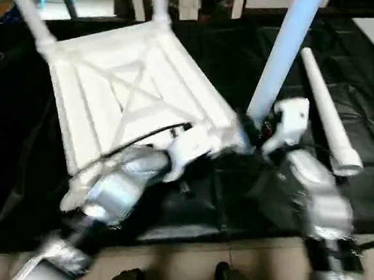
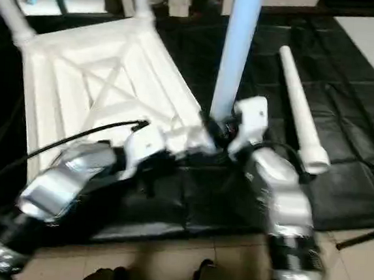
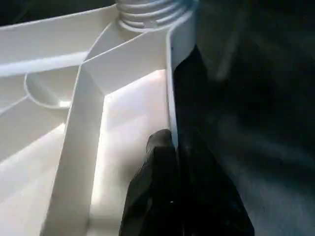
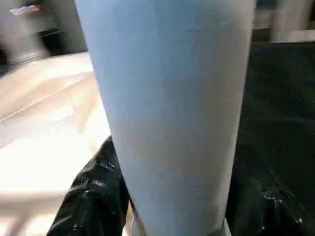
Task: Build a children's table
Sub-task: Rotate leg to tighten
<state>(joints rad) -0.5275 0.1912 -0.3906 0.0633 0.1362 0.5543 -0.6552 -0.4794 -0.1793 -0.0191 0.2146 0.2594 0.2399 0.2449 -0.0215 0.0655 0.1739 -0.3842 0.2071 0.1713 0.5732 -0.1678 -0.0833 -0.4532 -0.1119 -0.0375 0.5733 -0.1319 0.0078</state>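
- Left eye view looks down on the table top, lying upside down on a black sheet that covers the floor, its X-ribbed underside facing up.
- Three legs stand in its corner sockets: one at the far left corner, one at the far right corner, and one at the near right corner, rising out of the top of the picture.
- A fourth leg lies loose on the sheet to the right of the table top, its wide end nearer the robot.
- The left claw is closed on the near right rim of the table top, one finger inside the rim wall and one outside, close to the threaded socket.
- The right claw grips the near right leg low down by its base, a black finger pressed on each side of the tube.
- Beige floor tiles show at the near edge.
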